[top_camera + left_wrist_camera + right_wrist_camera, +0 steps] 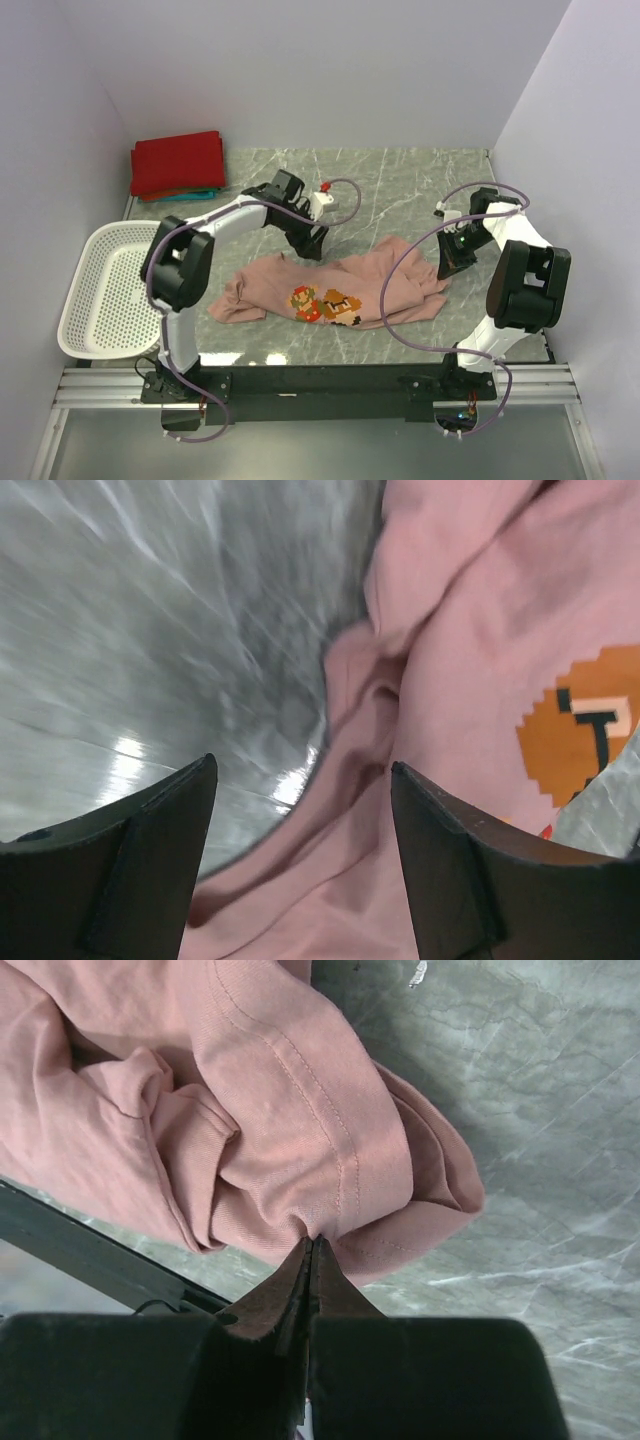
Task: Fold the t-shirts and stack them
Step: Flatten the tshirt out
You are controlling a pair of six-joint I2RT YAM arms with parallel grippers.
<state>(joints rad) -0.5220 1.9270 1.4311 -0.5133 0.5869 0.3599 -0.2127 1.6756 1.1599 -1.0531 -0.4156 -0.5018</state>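
The dusty-pink t-shirt (340, 290) lies crumpled on the marble table, its multicoloured print (325, 303) facing up. My left gripper (308, 243) is open just above the shirt's far edge; in the left wrist view the gripper (300, 790) straddles a fold of the pink cloth (470, 630). My right gripper (450, 265) is at the shirt's right end; in the right wrist view it (310, 1245) is shut on a bunched, stitched hem of the pink shirt (280, 1110). A folded red t-shirt (178, 162) rests on a teal one (195, 194) at the back left.
A white perforated basket (105, 290) sits at the left edge of the table. Purple cables (395, 300) loop from both arms over the shirt. Walls close in the back and both sides. A black rail (330, 378) runs along the near edge.
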